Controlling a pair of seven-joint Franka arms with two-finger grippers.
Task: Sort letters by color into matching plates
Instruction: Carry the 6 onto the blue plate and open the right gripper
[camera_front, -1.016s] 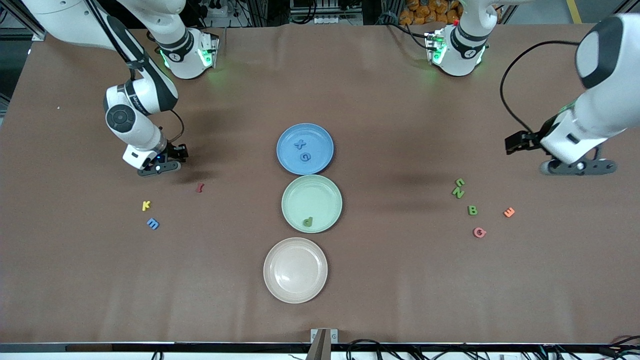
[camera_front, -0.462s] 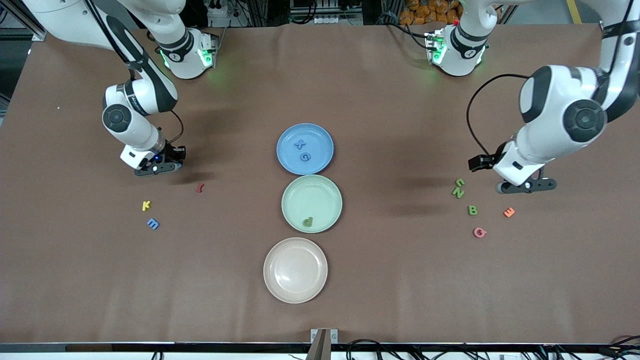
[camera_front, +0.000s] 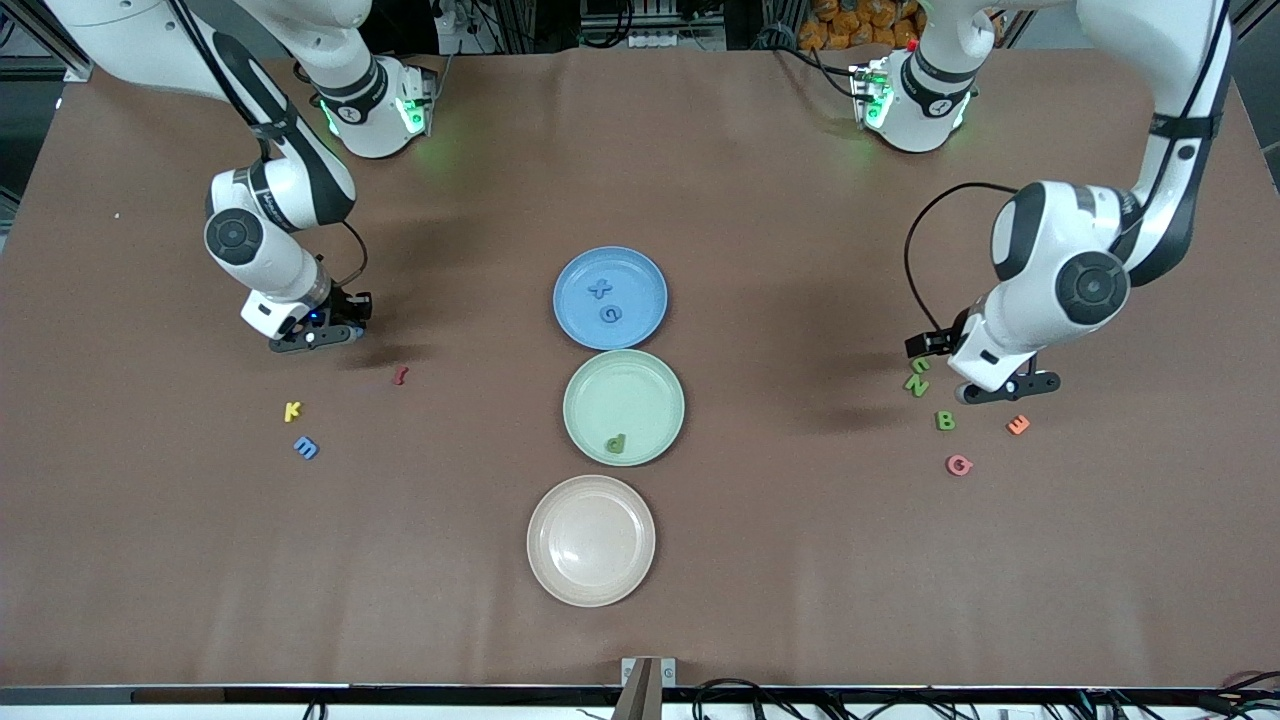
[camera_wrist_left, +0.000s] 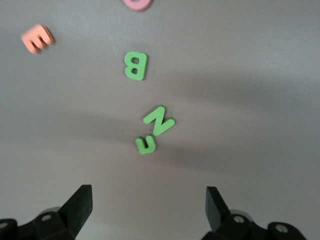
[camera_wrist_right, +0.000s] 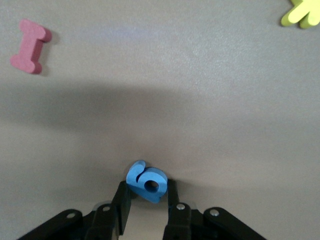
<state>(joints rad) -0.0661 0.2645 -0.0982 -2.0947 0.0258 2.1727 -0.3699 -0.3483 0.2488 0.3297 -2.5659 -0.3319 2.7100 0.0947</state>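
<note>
— Brown cloth covered the whole table (camera_front: 760, 560). What lay on it, biggest first?

— Three plates sat in a row down the middle: the blue plate (camera_front: 640, 268) farthest from the front camera with two blue letters (camera_front: 605, 300) in it, the pale green plate (camera_front: 640, 385) next with one green letter (camera_front: 616, 444), and the cream plate (camera_front: 591, 540) nearest the camera.

— And your claws?

— My right gripper (camera_wrist_right: 146, 200) was low at the table toward the right arm's end, its fingers (camera_wrist_right: 122, 200) pinched on a blue letter (camera_wrist_right: 146, 181). From the front that letter was hidden under my wrist. My left gripper (camera_wrist_left: 149, 207) hung with its jaws spread wide and nothing between them, over the green letters at the left arm's end.

— Which loose letters could you make out?

— A green N (camera_wrist_left: 158, 120) touched a green curved piece (camera_wrist_left: 146, 145) whose shape I couldn't read; a green B (camera_wrist_left: 135, 65) lay near them. An orange E (camera_wrist_left: 37, 38) sat apart, and a pink letter (camera_wrist_left: 137, 4) was cut off by the left wrist view's edge. By my right gripper lay a dark red I (camera_wrist_right: 30, 46) and a yellow letter (camera_wrist_right: 302, 13), half cut off in the right wrist view. A further blue letter (camera_front: 306, 448) lay just nearer the camera than the yellow one.
</note>
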